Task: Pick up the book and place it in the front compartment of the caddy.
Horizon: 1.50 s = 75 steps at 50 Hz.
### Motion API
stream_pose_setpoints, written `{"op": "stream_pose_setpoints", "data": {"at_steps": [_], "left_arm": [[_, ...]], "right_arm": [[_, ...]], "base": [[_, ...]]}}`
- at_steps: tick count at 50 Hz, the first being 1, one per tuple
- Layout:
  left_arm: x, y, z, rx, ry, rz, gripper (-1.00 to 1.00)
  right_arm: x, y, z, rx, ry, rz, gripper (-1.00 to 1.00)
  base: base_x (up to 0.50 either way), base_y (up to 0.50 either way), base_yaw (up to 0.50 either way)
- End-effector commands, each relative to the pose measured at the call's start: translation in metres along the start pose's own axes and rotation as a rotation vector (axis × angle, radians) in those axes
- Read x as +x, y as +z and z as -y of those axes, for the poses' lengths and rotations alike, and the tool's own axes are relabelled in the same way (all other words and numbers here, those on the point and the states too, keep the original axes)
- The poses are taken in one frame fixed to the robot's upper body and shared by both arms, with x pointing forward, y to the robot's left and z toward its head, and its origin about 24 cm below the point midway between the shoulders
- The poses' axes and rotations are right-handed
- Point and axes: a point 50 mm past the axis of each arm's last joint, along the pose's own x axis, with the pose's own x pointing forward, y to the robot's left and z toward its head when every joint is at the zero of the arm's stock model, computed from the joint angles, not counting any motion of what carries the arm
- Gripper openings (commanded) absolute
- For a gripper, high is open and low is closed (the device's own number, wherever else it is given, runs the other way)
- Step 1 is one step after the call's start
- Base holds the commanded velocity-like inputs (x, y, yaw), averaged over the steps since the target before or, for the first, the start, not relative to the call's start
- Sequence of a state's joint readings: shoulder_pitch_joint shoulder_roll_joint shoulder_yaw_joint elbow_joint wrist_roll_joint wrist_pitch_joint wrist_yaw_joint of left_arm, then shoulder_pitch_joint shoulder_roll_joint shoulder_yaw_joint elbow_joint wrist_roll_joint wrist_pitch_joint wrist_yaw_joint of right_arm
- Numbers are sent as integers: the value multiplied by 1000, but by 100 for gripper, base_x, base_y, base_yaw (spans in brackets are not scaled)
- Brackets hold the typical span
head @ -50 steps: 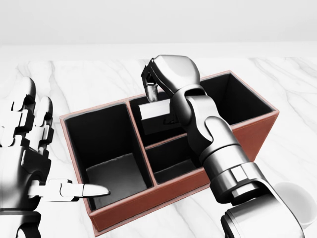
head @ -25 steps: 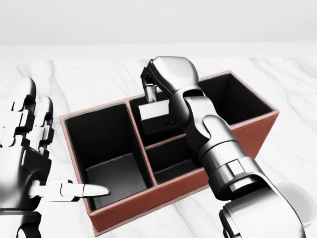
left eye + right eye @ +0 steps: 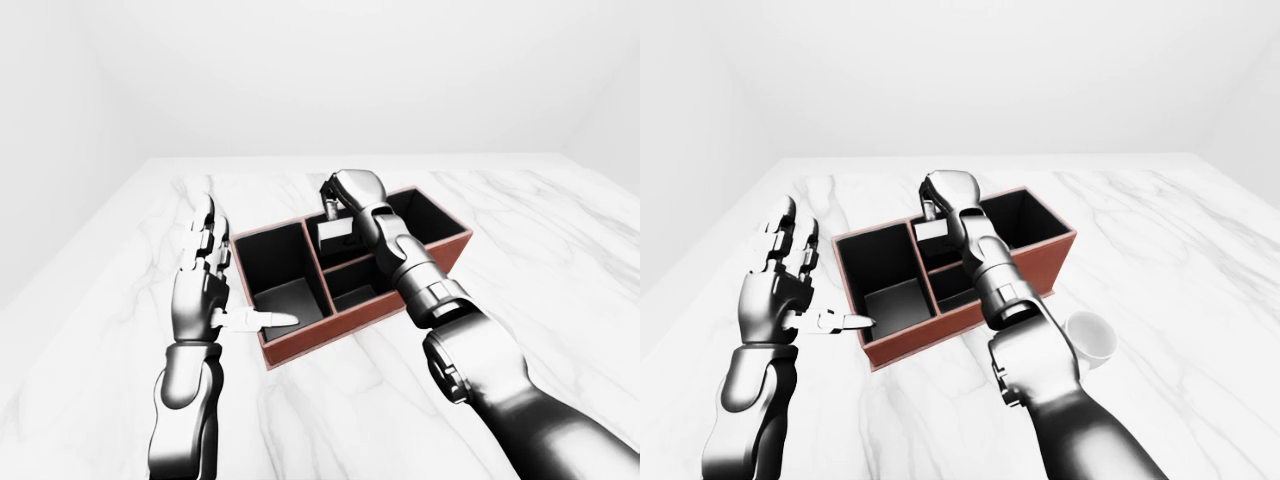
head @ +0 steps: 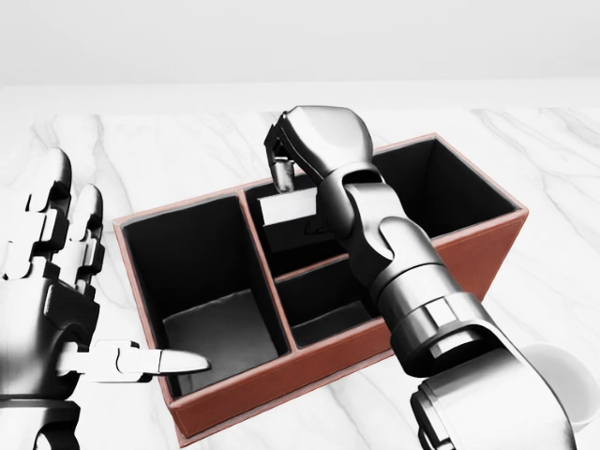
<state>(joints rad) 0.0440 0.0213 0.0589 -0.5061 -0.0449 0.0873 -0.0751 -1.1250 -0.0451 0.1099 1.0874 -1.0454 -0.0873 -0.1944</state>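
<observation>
- Our right robot hand (image 4: 298,155) hung over the caddy (image 4: 469,246), fingers pinched on the top edge of the book (image 4: 288,207); the grip itself showed only partly in the head view, so we judged it a pinch rather than a full wrap.
- The book hung flat-faced and roughly upright above the middle section of the caddy, at about 12 o'clock from the small lower cell in the head view, partly below the rim as far as we could tell.
- Our left robot hand (image 4: 56,281) stood spread at 9 o'clock of the caddy, one finger (image 4: 155,359) reaching over the rim of the big left cell, touching nothing that we could make out.
- We judged the step to be lowering and releasing. Which cell counted as the front one we could not settle from the views; we took it for the one toward 6 o'clock.
- To do it well, we needed the book kept plumb, clear of the divider, and let go only once low.
- A white cup (image 3: 1087,338) sat on the bench (image 3: 560,240) at 4 o'clock of the caddy, beside our right forearm; the elbow should avoid it.
</observation>
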Motion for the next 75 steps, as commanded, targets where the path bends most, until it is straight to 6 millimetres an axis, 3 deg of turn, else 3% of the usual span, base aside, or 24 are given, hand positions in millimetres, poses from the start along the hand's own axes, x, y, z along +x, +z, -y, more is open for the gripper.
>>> {"op": "stream_pose_setpoints", "data": {"at_steps": [1,75], "left_arm": [[-1,-1,0,0,-1,-4,100],[-1,-1,2,-1,-6,-4,100]], "right_arm": [[2,1,9,-4,-78,-1,-100],[-4,-3,-10,-75,-115,-12,-100]], "base": [[0,0,0],[0,0,0]]}}
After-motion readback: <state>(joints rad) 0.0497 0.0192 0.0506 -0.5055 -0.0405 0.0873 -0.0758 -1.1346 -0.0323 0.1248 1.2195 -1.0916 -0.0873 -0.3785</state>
